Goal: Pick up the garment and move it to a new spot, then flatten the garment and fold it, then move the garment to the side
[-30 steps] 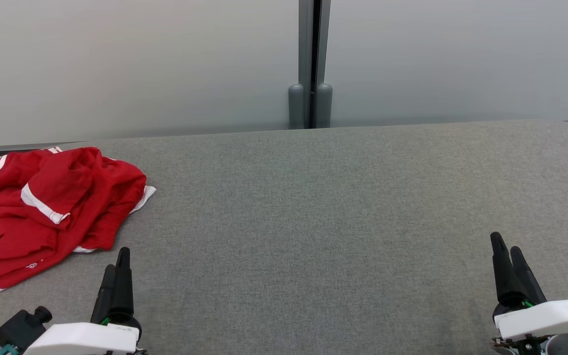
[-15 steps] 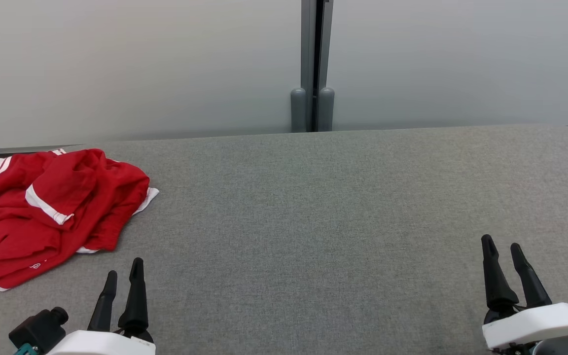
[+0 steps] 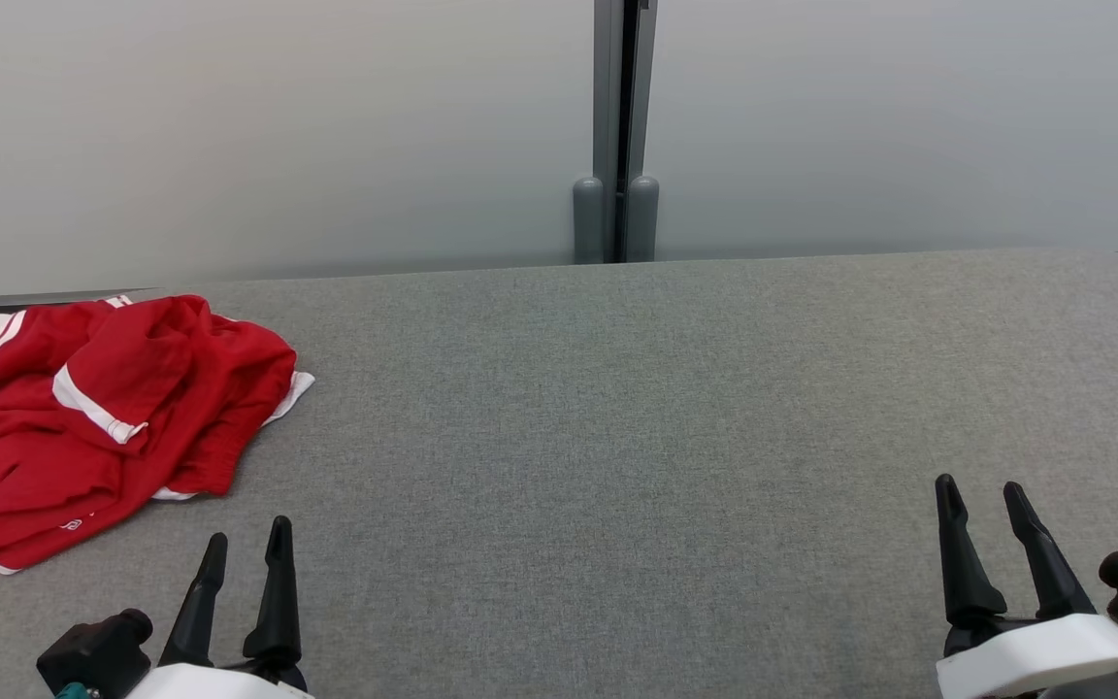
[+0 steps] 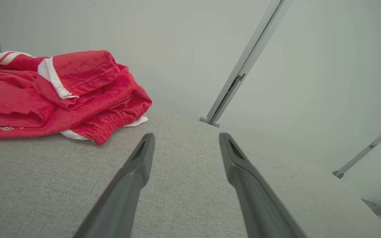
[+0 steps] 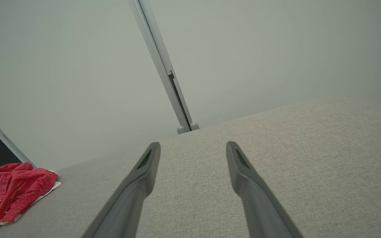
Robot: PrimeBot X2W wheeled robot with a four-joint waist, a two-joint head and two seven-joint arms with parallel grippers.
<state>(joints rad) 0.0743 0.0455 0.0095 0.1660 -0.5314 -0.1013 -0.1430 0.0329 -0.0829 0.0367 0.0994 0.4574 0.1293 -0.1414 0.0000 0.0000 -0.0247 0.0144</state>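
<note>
Red cloth with white stripes and trim, the garment [image 3: 103, 417] lies crumpled in a loose heap at the left end of the grey fabric-covered table [image 3: 617, 437], near the back edge and the frosted wall panels [image 3: 326, 126]; part of it runs past the left side of the head view. The left gripper [image 3: 248, 532] hovers low over bare table just beside the heap's near edge, its jaws standing wide apart and holding nothing; the right gripper [image 3: 981, 486] is well apart from the cloth at the far right, jaws likewise spread and empty. By my reading the first step, picking the garment up, is not yet begun; nothing is grasped and the cloth is wholly unflattened. The next move seems to call for the left arm to swing forward and left onto the heap and pinch a raised fold or the banded hem facing it; the grip should take enough cloth that the slack fabric does not slip out when lifted towards the open middle of the table.
</note>
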